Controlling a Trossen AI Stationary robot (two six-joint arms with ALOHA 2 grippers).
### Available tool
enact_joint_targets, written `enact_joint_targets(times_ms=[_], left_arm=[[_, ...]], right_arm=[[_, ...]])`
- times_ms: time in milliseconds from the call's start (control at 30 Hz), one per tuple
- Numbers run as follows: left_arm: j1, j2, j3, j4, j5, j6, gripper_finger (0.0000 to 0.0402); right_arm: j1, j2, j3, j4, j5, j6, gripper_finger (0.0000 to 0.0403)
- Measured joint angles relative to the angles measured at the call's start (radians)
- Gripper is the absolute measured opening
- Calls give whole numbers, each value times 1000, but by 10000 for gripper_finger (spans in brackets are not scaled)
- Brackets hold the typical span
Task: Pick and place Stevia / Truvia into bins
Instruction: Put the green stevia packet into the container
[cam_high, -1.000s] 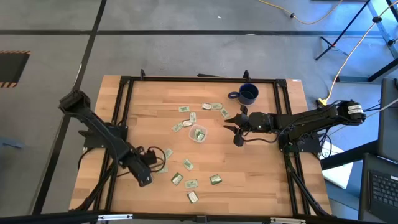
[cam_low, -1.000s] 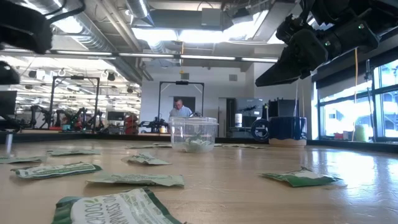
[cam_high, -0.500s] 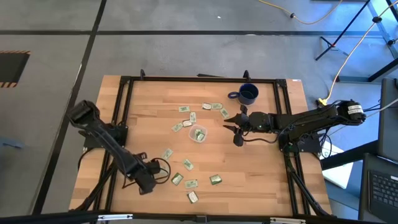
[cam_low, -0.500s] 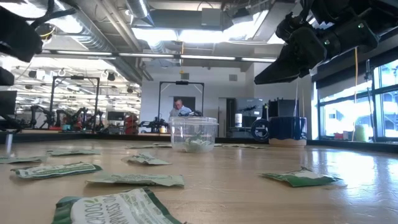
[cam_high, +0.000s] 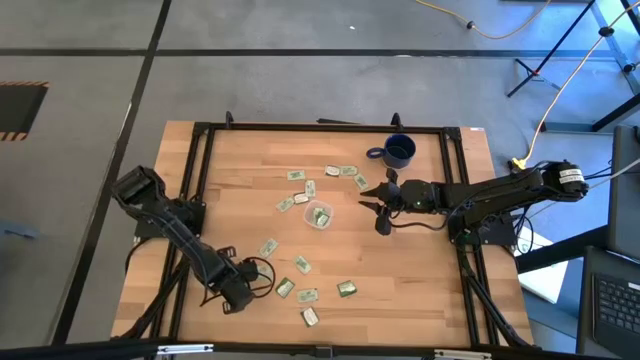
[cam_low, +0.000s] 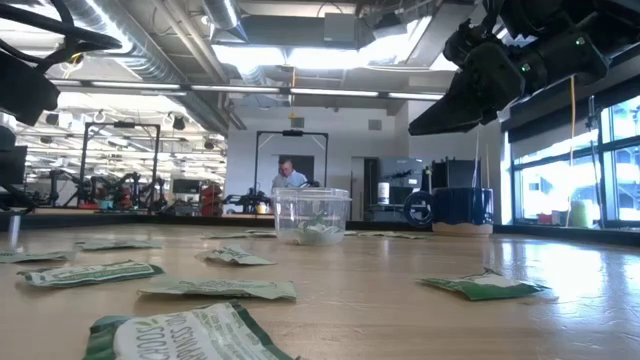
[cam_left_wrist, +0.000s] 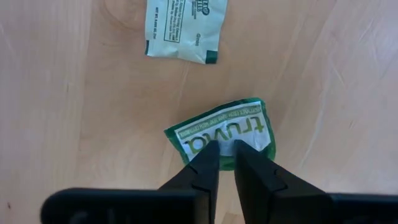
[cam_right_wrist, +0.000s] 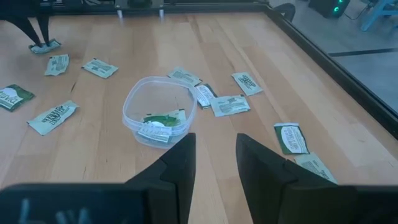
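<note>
Several green-and-white Stevia / Truvia sachets (cam_high: 302, 265) lie flat on the wooden table. The bin, a clear round cup (cam_high: 318, 214), stands mid-table with a few sachets inside (cam_right_wrist: 158, 124). My left gripper (cam_left_wrist: 227, 152) points straight down near the table's near left part (cam_high: 240, 294). It is shut on a green Truvia sachet (cam_left_wrist: 224, 130), which the arm hides in the high view. My right gripper (cam_right_wrist: 214, 155) hangs open above the table to the cup's right (cam_high: 372, 205), touching nothing. My left gripper comes from above, pointing down. Its two fingertips (cam_left_wrist: 208, 158) stand close together on the middle of one long edge of the Truvia sachet (cam_left_wrist: 227, 144). A narrow strip of the sachet shows between them. The sachet lies flat on the table.
A dark blue mug (cam_high: 399, 151) stands at the far right. A pale sachet (cam_left_wrist: 183, 28) lies a short way from the held one. More sachets lie around the cup (cam_right_wrist: 230, 104) and near the front edge (cam_low: 190, 335). A black frame (cam_high: 200, 200) borders the table.
My left gripper has moved toward the table's near edge and down, onto the Truvia sachet.
</note>
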Motion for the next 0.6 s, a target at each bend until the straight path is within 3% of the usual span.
enact_joint_targets(times_ms=[600], left_arm=[[14, -47, -4, -10, -35, 40, 2]], right_arm=[[0, 0, 0, -2, 0, 0, 118]])
